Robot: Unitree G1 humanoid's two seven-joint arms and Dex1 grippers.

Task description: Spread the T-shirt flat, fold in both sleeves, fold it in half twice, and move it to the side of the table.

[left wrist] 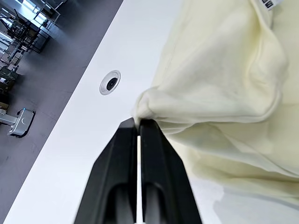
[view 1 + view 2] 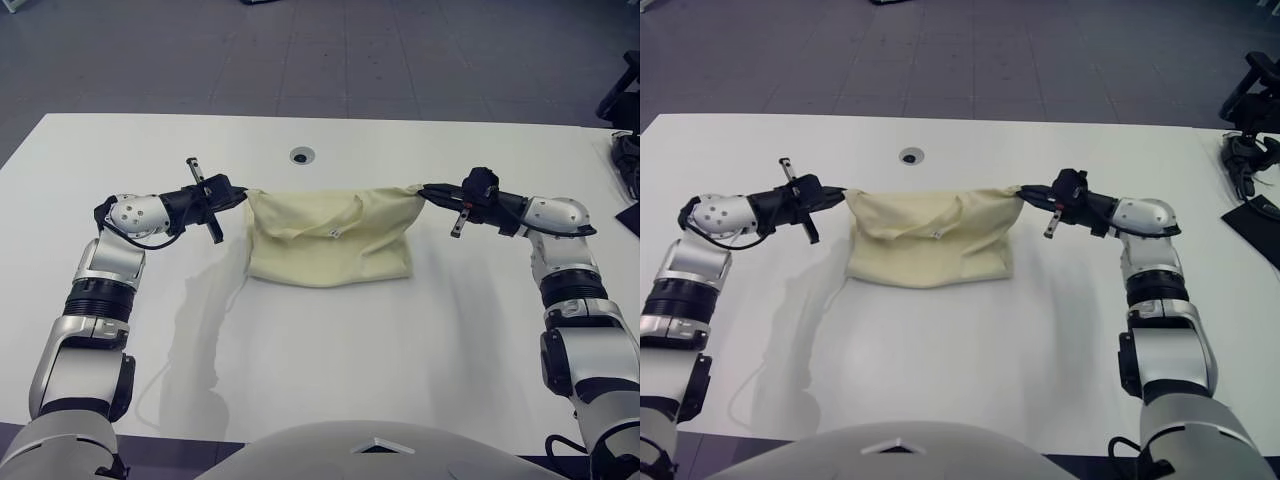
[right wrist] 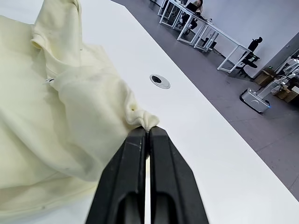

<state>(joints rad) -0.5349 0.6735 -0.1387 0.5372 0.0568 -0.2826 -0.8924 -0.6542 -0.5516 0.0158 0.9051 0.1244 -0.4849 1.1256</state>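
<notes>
Now our left fingers [image 1: 154, 154] are pressed together on a bunched corner of the T-shirt [image 2: 330, 250]. Our right fingers [image 3: 161, 158] pinch the opposite corner the same way, with a small nub of pale yellow cloth poking out past each pair of tips. Between the two grips the top edge runs nearly taut, sagging a little in the middle; we judge that this pull keeps the cloth from crumpling while it is handled. Below the fingers the fabric hangs in loose folds and its lower edge seems to rest on the desk [image 2: 300, 380], so part of the weight is carried there. Beyond the shirt, farther out than both grips, a round cable port [image 2: 301, 154] sits in the desk. We judge the shirt is not yet flat, and we cannot make out the sleeves
</notes>
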